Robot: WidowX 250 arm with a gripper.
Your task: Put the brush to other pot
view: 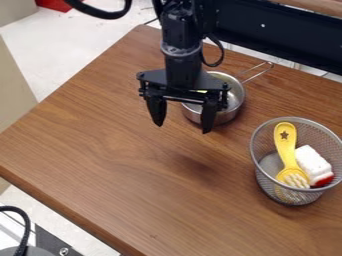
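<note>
From where the camera looks down, I can see the black gripper [182, 127] hanging above the wooden table [100, 150], its two fingers spread well apart and pointing downward. Just behind the fingers, partly hidden by them and the gripper's body, sits a metal pot [231, 113], upright on the wood, its wire handle [259, 71] reaching away from the fingers toward the far right. A small yellow-green patch [202, 91] peeks out behind the gripper, over the pot; I can't tell what it belongs to. Off to the right of the fingers and a bit nearer to the camera, there's a round mesh basket [264, 186], standing upright and apart from both pot and fingers. That's where the yellow brush [287, 145] is, lying at a slant inside, handle end up by the far rim, with a star on it, and pale bristles lower down toward the near side. Right beside it, on the side away from the fingers, a white block-like thing [312, 161] with a red end shares the basket. Whether those two touch I can't say for sure.
</note>
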